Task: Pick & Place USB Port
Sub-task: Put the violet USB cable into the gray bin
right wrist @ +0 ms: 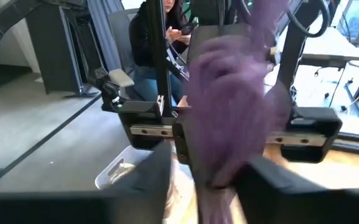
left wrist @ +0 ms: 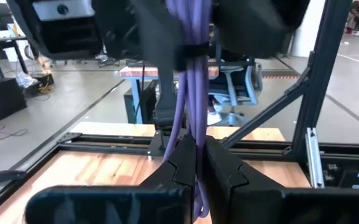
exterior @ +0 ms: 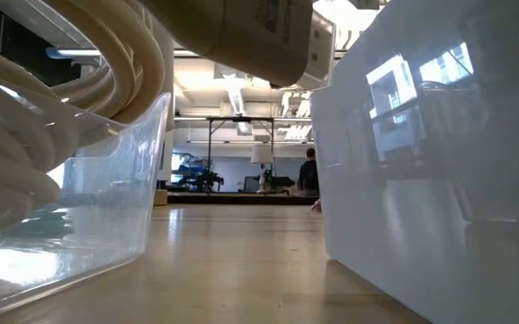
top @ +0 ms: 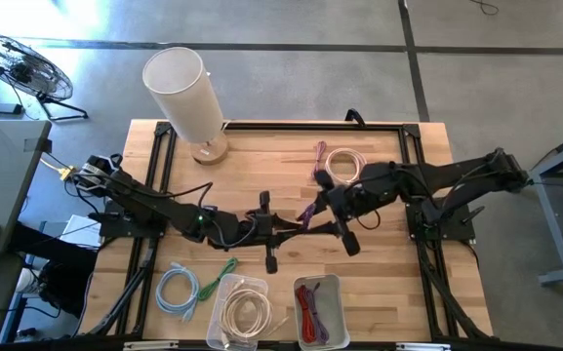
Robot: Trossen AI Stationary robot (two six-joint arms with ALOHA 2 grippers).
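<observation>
The purple USB cable (top: 308, 211) is a bundle with a black tie, held above the middle of the table between both grippers. My left gripper (top: 301, 227) reaches in from the table's left and is shut on the cable (left wrist: 191, 112). My right gripper (top: 318, 205) comes from the right and is still closing around the cable (right wrist: 229, 118), which shows blurred in that wrist view. The low view shows neither gripper. My left gripper pinches the purple bundle's lower stretch (left wrist: 196, 163) between its two fingers (left wrist: 178, 168), below the black tie (left wrist: 188, 50). The strands run upright through the gap, across the fingers. My right gripper has the bundle (right wrist: 219, 155) between its two open fingers (right wrist: 263, 177). The cable is in the gap with room beside it and rises past them; which part it has, the blur hides.
At the near edge stand a clear bin (top: 245, 310) with a cream cable coil and a bin (top: 317, 308) with a red cable. A light blue coil (top: 177, 291) and a green cable (top: 219, 272) lie left of them. A pinkish coil (top: 342, 162) and a white cylinder lamp (top: 185, 96) sit farther back.
</observation>
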